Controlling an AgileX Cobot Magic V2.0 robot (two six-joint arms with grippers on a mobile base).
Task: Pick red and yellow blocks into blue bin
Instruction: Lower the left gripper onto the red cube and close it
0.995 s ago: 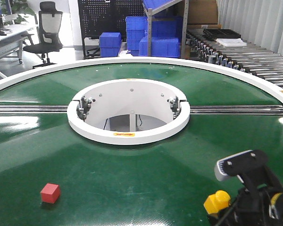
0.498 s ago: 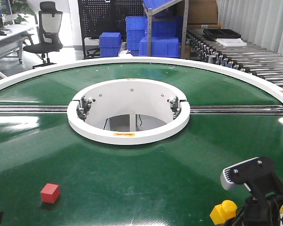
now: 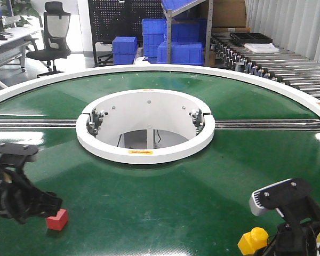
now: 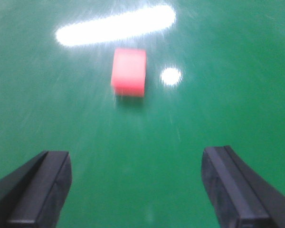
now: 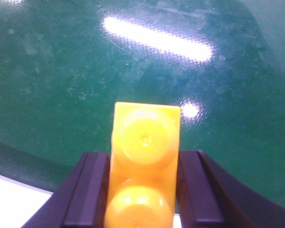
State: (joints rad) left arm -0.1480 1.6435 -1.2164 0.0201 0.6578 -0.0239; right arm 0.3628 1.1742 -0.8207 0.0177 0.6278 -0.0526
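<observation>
The small red cube (image 3: 57,219) lies on the green belt at the front left; the left wrist view shows the red cube (image 4: 129,71) blurred, ahead of the fingers. My left gripper (image 3: 49,205) hovers just left of it, and the left gripper (image 4: 137,187) stands wide open with only belt between its fingers. At the lower right edge, my right gripper (image 3: 262,246) holds the yellow studded brick (image 3: 254,240). From the wrist, the right gripper (image 5: 143,190) is shut on the yellow brick (image 5: 145,152), studs facing the camera. The blue bin is out of view.
A white ring (image 3: 145,152) surrounds the round hole in the middle of the green turntable (image 3: 160,197). A white outer rim (image 3: 288,88) bounds it. Stacked blue crates (image 3: 176,37), a roller conveyor (image 3: 288,64) and an office chair (image 3: 54,32) stand behind.
My left arm came into view from the lower left and now hangs beside the red cube. The right gripper barely moved the yellow brick, then held still.
</observation>
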